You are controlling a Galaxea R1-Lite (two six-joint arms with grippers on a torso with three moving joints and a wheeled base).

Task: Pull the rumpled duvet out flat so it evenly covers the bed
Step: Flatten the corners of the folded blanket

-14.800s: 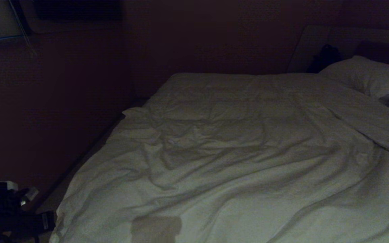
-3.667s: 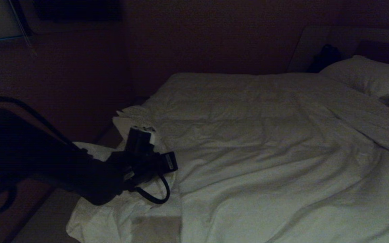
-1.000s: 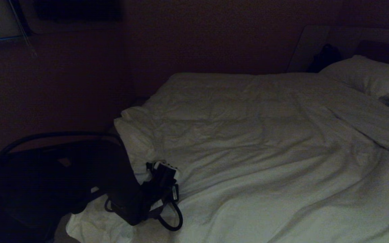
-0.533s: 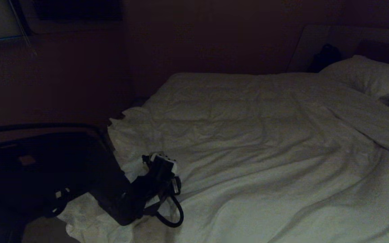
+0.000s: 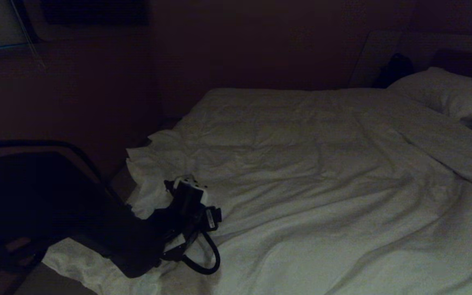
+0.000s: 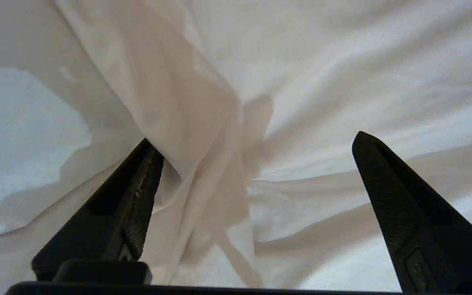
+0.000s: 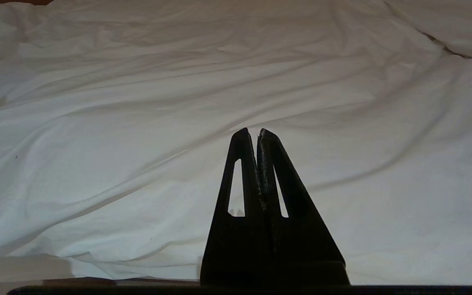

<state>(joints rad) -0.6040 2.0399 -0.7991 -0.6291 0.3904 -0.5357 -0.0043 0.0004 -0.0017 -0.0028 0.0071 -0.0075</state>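
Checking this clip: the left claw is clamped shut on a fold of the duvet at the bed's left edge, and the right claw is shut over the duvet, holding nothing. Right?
Not quite. The left claw is open, not clamped: the left wrist view shows its fingers spread wide, with a raised fold of the duvet loose between them. The rest stands: it is at the bed's left edge, and the right claw is shut, holding nothing.

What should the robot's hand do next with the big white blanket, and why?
Probably lift the left gripper clear of the duvet, then reach for another bunched bit of its edge. Its fingers stand wide apart, with a fold of cloth loose between them and nothing gripped. The corner near it is crumpled, so the bed isn't evenly covered there. The right gripper hangs shut above the duvet.
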